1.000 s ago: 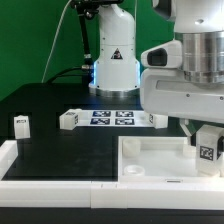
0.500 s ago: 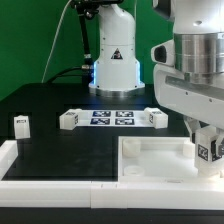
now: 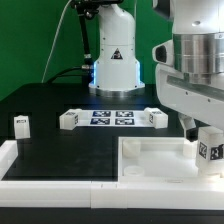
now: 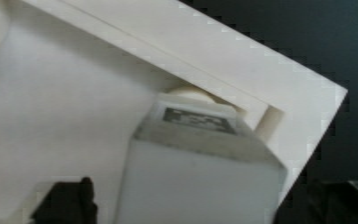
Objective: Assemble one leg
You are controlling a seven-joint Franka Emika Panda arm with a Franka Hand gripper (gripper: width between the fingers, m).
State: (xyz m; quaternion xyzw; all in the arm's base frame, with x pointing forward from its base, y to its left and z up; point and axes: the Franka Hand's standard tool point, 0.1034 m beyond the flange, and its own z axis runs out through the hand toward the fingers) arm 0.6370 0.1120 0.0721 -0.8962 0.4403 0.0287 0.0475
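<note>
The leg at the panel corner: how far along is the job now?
Done: the gripper has let go of one leg. In hand: it is open over the leg at the white panel corner, shown close in the wrist view. Left: fixing it in; whether it is seated, I cannot tell.

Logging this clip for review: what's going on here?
The arm's hand is open over the leg at a corner of the white panel, on the exterior view's right. The wrist view shows the leg right at the panel's raised corner rim. Whether it is seated cannot be told. Another leg lies beside the marker board.
</note>
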